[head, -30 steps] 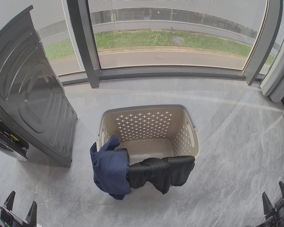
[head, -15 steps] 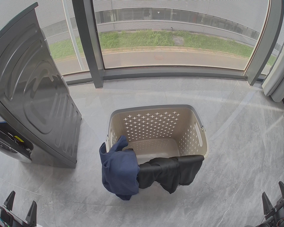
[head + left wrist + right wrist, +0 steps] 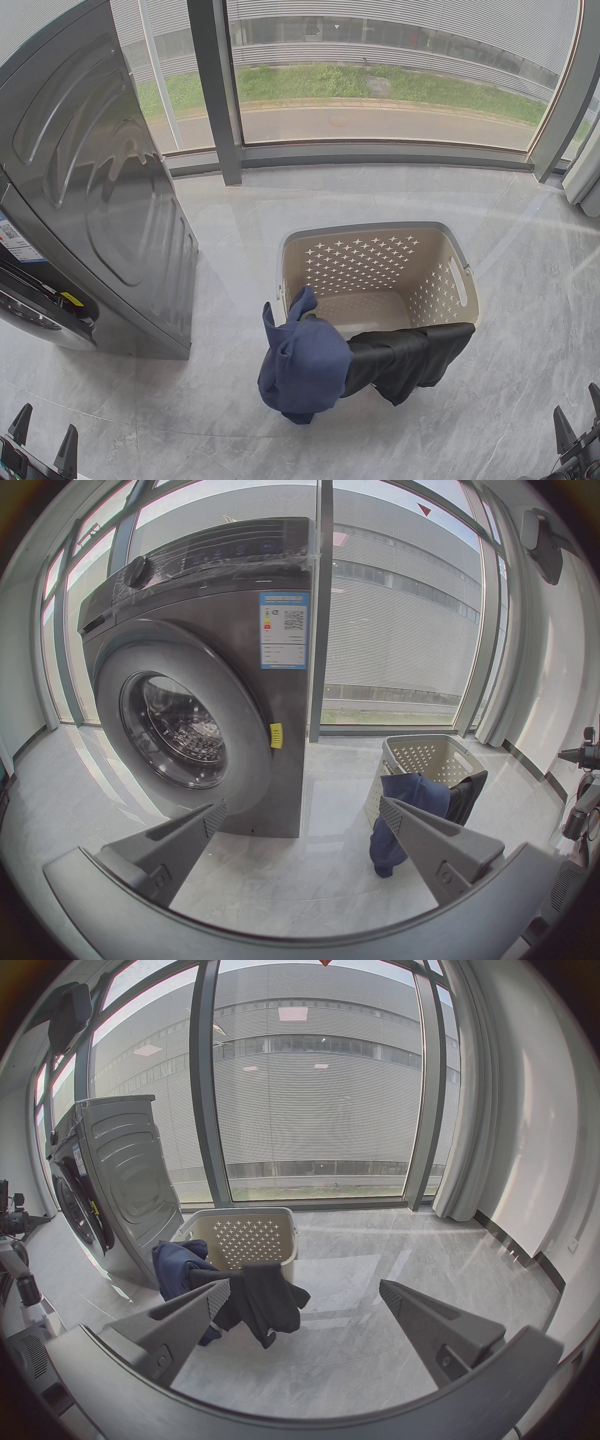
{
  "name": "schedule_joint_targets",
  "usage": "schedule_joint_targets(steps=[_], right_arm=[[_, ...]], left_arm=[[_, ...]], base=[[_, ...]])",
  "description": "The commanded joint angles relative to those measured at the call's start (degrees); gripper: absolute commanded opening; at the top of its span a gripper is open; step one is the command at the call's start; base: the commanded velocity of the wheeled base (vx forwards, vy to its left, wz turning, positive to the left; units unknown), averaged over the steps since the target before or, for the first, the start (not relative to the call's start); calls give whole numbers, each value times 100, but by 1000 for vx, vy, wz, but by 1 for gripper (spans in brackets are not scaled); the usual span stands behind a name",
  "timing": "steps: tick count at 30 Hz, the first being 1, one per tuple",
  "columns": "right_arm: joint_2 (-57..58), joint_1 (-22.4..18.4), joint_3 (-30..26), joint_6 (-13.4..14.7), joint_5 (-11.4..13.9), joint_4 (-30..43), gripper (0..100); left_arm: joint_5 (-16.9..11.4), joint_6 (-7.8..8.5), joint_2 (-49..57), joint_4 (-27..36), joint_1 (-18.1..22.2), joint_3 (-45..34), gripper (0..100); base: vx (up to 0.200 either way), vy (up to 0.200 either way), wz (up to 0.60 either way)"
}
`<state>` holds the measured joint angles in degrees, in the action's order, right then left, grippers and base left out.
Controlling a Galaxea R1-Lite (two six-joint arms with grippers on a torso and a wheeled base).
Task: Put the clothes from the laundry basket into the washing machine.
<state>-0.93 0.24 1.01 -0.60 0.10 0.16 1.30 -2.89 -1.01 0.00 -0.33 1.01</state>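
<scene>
Standing on the grey floor (image 3: 375,187) beside the washing machine (image 3: 94,187), the beige laundry basket (image 3: 375,226) carries two garments over its near rim: a blue garment (image 3: 306,369) at the corner nearer the machine and a black garment (image 3: 406,362) touching it. The rest of the basket's interior is bare. Left gripper (image 3: 301,805) and right gripper (image 3: 303,1285) hang low and well apart from the basket, each with jaws spread wide and gripping nothing. A window (image 3: 375,75) lies beyond.
</scene>
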Motion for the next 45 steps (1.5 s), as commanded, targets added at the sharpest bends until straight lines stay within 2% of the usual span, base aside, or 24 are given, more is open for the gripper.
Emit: schedule_joint_targets(steps=[1, 14, 20, 35, 41, 45], right_arm=[[93, 2, -92, -2, -1, 2, 100], [93, 2, -92, -2, 8, 2, 100], [93, 2, -92, -2, -1, 2, 100], [93, 2, -92, -2, -1, 2, 100], [93, 2, -92, -2, -1, 2, 100], [93, 2, -92, -11, -1, 2, 100]], left_arm=[[1, -1, 66, 0, -2, -92, 100], [1, -1, 66, 0, -2, -92, 100], [1, -1, 66, 0, -2, -92, 100], [1, -1, 66, 0, -2, -92, 100], [1, -1, 66, 0, -2, -92, 100], [-7, -1, 66, 0, -2, -92, 100]], base=[[0, 200, 0], [0, 200, 0], [0, 0, 0], [-200, 0, 0], [0, 0, 0], [0, 200, 0]])
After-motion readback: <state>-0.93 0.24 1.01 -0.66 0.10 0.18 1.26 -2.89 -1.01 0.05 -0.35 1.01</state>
